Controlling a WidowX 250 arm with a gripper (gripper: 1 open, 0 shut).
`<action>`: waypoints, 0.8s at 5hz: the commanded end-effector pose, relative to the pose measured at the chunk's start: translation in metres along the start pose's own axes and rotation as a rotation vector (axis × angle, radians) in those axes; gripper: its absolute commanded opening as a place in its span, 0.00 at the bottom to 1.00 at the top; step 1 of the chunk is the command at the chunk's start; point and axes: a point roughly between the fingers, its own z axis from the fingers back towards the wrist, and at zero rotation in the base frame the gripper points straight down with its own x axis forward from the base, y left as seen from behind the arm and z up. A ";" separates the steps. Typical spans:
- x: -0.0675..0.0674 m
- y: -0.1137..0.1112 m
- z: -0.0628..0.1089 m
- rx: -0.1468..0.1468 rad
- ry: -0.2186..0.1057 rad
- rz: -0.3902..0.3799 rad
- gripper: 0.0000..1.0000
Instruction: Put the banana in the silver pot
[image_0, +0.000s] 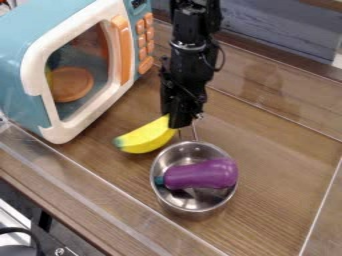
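Shiny metal pot (171, 190), glossy plastic banana (144, 137)

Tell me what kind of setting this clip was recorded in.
Probably a toy kitchen set up for robot trials: a toy microwave on a wooden counter, a plastic banana and a purple eggplant in a small silver pot.

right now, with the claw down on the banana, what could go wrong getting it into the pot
The claw meets only the right end of the banana, so the long free end may swing or slip out when lifted. The purple eggplant already fills much of the silver pot, so the banana may land on it and roll over the low rim.
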 end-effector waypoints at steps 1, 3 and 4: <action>-0.003 -0.008 0.024 0.051 -0.079 -0.038 0.00; -0.003 -0.022 0.019 0.070 -0.103 -0.133 1.00; 0.000 -0.021 0.000 0.073 -0.101 -0.202 1.00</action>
